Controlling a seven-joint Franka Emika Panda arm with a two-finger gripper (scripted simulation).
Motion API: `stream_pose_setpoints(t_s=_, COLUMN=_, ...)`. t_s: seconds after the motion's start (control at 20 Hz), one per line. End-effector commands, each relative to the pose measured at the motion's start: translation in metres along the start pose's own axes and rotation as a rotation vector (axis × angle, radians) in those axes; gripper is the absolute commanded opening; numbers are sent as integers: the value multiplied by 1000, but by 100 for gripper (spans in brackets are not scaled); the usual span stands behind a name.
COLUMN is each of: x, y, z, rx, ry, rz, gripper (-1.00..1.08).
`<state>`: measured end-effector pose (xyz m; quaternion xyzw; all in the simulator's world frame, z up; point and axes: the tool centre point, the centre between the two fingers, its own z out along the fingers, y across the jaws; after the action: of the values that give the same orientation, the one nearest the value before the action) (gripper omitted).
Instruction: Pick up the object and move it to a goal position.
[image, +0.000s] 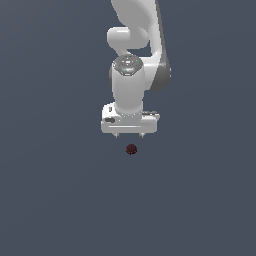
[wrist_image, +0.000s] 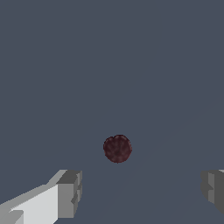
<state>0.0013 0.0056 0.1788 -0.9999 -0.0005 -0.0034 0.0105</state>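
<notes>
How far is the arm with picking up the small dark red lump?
Done: the white pincer is lined up above the small dark maroon bumpy lump, its fingers spread wide. In hand: the approach, with the lump lying apart from both fingers, untouched. Left: lowering, closing on it, lifting, and carrying it to the goal, which no marker shows.

object: 1 tiny dark maroon-red lump (image: 131, 149); in my wrist view it shows larger (wrist_image: 117, 148)
shape: roundish, close to a ball; outline slightly uneven
surface: bumpy and mottled, darker specks over the red; no markings I can read
state: whole; lying free, nothing touching it
pose: too round to tell any tilt or facing
place: on the plain grey-blue ground, near the middle of the exterior view
</notes>
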Motion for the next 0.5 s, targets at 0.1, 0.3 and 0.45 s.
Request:
stream_pose_setpoints(t_s=0.1, x=0, y=1, z=0, rx=-2, ry=-1, rz=4, gripper=100)
stream_pose_setpoints(t_s=0.3, x=-3, y=13, z=3, rx=-14, ry=-8, rz=31, gripper=100)
stream_pose_setpoints(t_s=0.45, x=-6, y=22, z=4, rx=-24, ry=-13, rz=47, gripper=100)
